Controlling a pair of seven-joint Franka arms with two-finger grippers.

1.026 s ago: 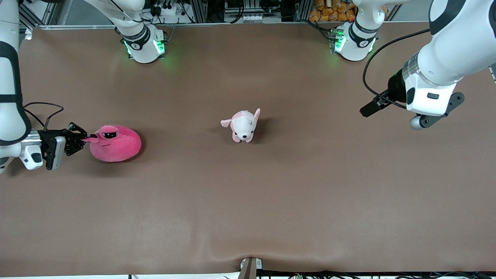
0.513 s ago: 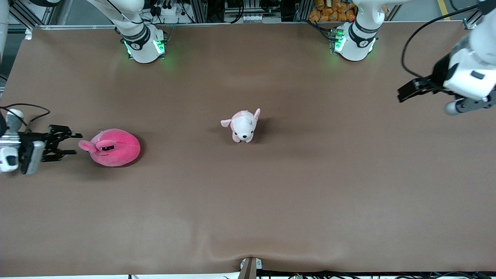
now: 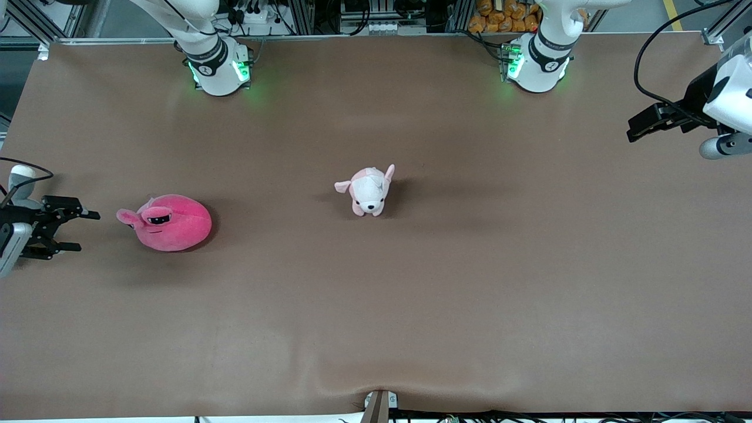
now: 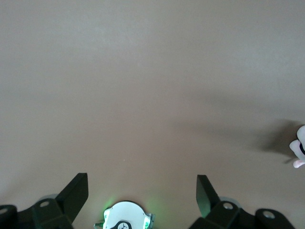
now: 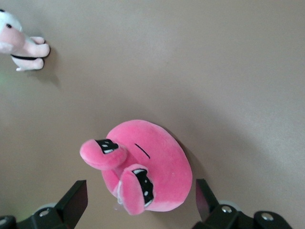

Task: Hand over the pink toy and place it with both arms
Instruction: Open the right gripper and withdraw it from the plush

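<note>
Right tool sits at the right arm's edge of the counter, fingers spread, empty; most of its arm is cut off by the frame. Clear gap between it and the pink toy, no contact. In the right wrist view the toy fills the space ahead of the spread fingers.

Left tool hangs over the left arm's end of the counter, arm waiting. From the front it shows side-on, hard to read, but the left wrist view shows both fingers wide apart with nothing between.

Pink toy lies on the counter toward the right arm's end: round, soft plush blob, stubby ear pointing at the right tool, dark half-lidded eyes. Pale puppy plush stands mid-counter, well apart from it; only its edge shows in the left wrist view.

Counter is matte brown sheet, slightly puckered at the near edge. Both bases glow green.
</note>
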